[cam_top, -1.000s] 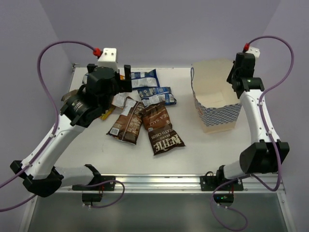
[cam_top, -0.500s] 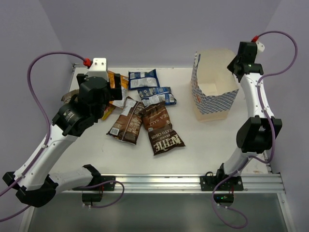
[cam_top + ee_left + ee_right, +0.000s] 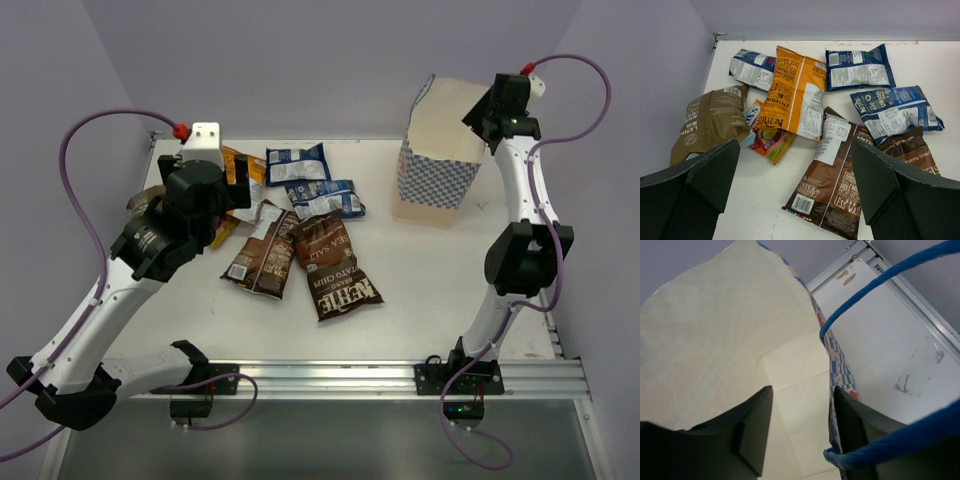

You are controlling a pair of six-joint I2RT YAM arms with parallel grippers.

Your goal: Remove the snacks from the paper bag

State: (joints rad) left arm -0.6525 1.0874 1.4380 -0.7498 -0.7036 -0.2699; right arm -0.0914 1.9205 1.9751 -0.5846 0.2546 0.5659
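Lifted and tilted since a moment earlier, the paper bag (image 3: 437, 150) is standing at the far right of the table (image 3: 450, 290), the right gripper (image 3: 802, 395) opening at its rim to let it go. The left gripper (image 3: 795, 145) is hovering, fingers spread wide, over the snacks (image 3: 795, 95) piled left.

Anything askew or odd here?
The bag is tilted, not standing square: the right gripper is letting go of its rim, jaws either side of the wall. Its visible inside looks empty. The snacks lie overlapping in a loose heap on the left.
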